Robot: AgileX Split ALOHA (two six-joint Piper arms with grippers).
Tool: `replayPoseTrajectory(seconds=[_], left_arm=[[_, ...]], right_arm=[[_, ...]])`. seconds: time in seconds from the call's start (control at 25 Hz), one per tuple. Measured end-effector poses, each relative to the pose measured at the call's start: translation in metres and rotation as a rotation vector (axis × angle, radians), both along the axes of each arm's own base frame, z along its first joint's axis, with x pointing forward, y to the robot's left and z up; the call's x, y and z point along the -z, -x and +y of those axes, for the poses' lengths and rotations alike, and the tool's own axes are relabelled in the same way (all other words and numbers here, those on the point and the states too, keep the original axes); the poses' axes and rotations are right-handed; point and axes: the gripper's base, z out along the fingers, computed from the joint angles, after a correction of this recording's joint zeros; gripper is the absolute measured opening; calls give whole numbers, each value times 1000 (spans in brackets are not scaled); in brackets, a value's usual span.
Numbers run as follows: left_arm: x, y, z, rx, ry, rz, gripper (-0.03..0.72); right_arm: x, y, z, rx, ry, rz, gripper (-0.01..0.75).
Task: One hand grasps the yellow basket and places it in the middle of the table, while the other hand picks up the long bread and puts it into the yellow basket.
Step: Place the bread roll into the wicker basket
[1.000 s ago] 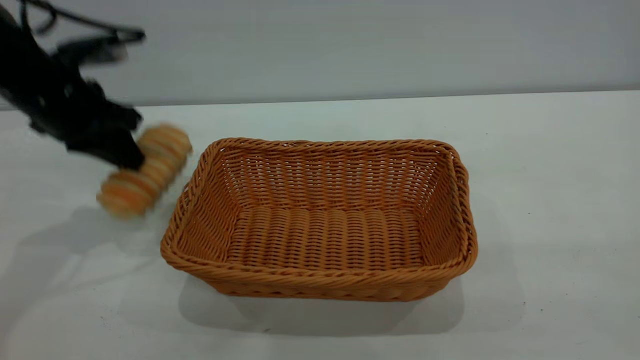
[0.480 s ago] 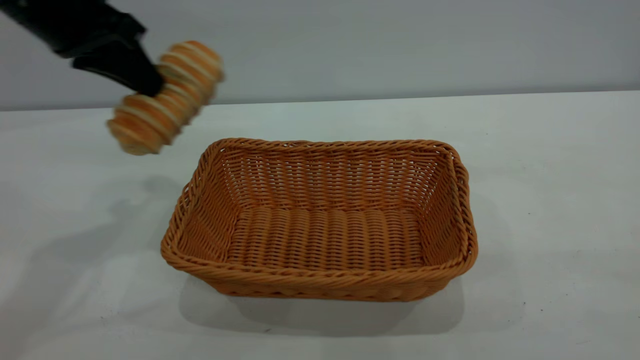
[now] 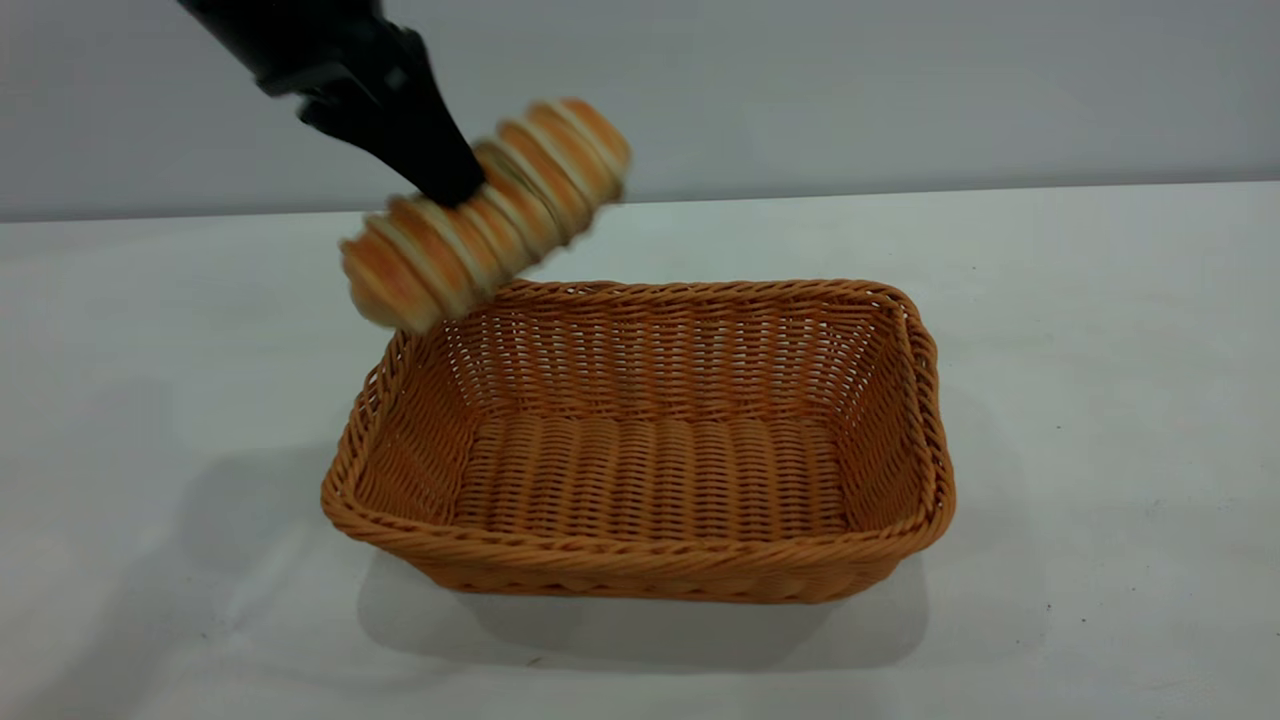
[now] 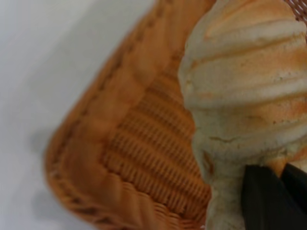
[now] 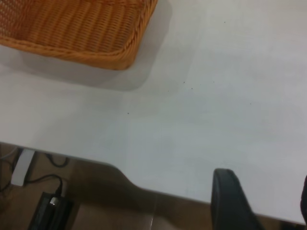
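Gripping one long bread (image 3: pixel 487 215) above one yellow basket (image 3: pixel 640 560) on the table (image 3: pixel 1100 400), left tool (image 3: pixel 450 185); right tool's grip hidden.

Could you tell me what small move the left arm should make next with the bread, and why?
Probably carry it a little further over the yellow basket before lowering: the left gripper holds the long bread tilted above the basket's rear left corner, its lower end just at the rim.

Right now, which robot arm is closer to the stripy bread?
Left. The left gripper holds the long bread above the yellow basket. The right gripper hangs far off by the table edge.
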Motion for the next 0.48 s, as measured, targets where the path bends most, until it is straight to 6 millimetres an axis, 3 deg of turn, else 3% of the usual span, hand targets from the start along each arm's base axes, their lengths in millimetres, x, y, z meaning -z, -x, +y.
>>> replayPoseTrajectory(seconds=[0.2, 0.48], left_arm=[[21, -4, -29, 142, -83, 86, 46], [35, -10, -58, 223, -204, 127, 46]], right_arm=[[0, 0, 0, 0, 0, 0, 344], [0, 0, 0, 0, 0, 0, 344]])
